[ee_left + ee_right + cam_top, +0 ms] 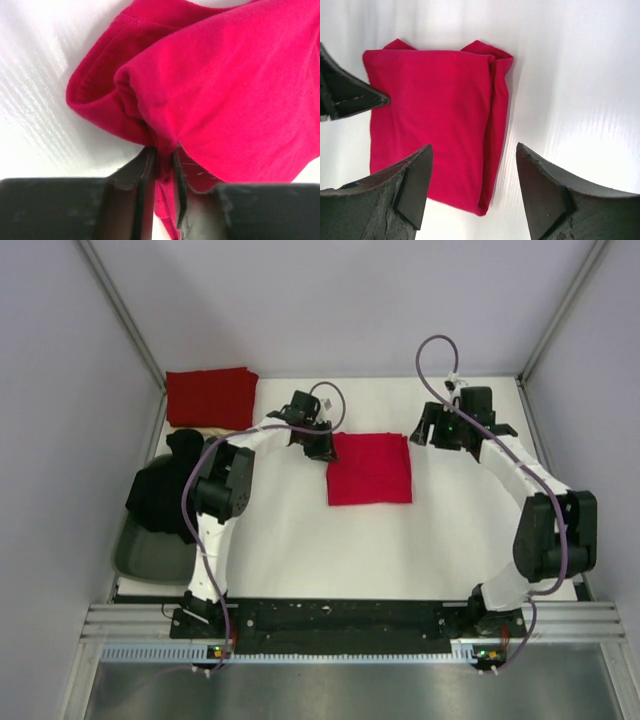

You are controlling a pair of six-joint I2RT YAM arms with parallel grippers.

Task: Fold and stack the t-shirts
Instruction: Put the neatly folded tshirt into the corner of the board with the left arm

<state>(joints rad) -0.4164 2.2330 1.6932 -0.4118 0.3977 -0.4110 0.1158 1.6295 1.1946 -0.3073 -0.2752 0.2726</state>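
The red t-shirt [240, 90] is soft, matt knit cloth, faintly fuzzy, with fine stitching along its edge. The fingers [415, 185] of the right gripper [474, 150] look like dark matt plastic, scuffed and gritty at the edges. The counter [35, 100] is white and finely ribbed, with a mild sheen. The near rail [130, 625] is dull silver metal.

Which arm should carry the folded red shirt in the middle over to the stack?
Left. The left pincer is closed on the folded red shirt, and the stack lies far left. The right pincer stands open, clear of the cloth.
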